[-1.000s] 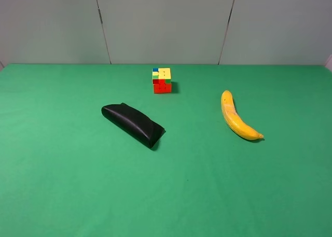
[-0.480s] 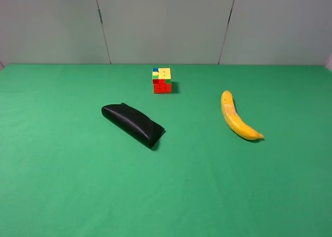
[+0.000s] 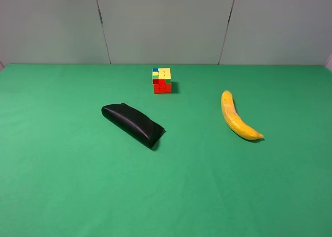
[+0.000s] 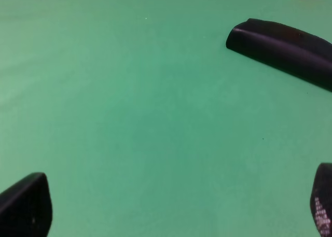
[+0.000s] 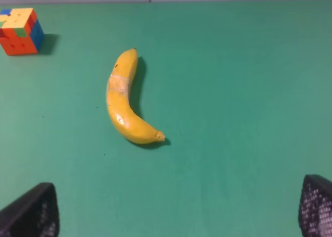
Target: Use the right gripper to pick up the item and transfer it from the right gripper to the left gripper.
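On the green cloth tabletop, well right of the black oblong pouch, the curved yellow banana lay ungrasped, black right gripper and black left gripper both spread open, empty; an off-centre pinch would likely spin it loose.

On the green table, a yellow banana lay ahead of the right gripper, untouched, a multicoloured puzzle cube stood farther out, a black pouch lay ahead of the left gripper.
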Robot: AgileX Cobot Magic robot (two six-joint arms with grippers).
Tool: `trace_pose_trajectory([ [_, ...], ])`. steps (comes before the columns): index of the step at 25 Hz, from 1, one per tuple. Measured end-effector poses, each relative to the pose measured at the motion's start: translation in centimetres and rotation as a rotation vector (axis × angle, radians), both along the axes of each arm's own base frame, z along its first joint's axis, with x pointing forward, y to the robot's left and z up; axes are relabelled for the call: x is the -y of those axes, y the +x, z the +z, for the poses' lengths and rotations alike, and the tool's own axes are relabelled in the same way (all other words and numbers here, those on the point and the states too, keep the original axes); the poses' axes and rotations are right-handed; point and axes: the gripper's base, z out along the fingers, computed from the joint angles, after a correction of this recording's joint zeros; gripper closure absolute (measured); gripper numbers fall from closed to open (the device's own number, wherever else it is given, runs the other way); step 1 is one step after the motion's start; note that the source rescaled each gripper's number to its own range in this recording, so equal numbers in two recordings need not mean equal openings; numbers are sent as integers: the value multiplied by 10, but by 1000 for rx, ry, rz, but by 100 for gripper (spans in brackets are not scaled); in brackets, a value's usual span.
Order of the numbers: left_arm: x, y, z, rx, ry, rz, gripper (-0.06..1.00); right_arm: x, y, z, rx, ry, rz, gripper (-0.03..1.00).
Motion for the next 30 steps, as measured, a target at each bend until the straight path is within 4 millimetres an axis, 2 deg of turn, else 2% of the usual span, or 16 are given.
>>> trace_pose_trajectory([
  [7, 0, 0, 0, 0, 0, 0, -6, -1, 0, 2, -27, 4, 5, -3],
  [12, 0, 0, 0, 0, 0, 0, -6, -2, 11, 23, -149, -13, 11, -3],
  [16, 0, 0, 0, 0, 0, 0, -6, -5, 35, 40, -239, -31, 21, -3],
  [20, 0, 0, 0, 0, 0, 0, -6, -10, 67, 47, -343, -41, 42, -3],
  [24, 0, 0, 0, 0, 0, 0, -6, -16, 100, 42, -387, -93, 101, -3],
  [30, 0, 0, 0, 0, 0, 0, -6, -39, 139, 27, -443, -148, 244, -3],
])
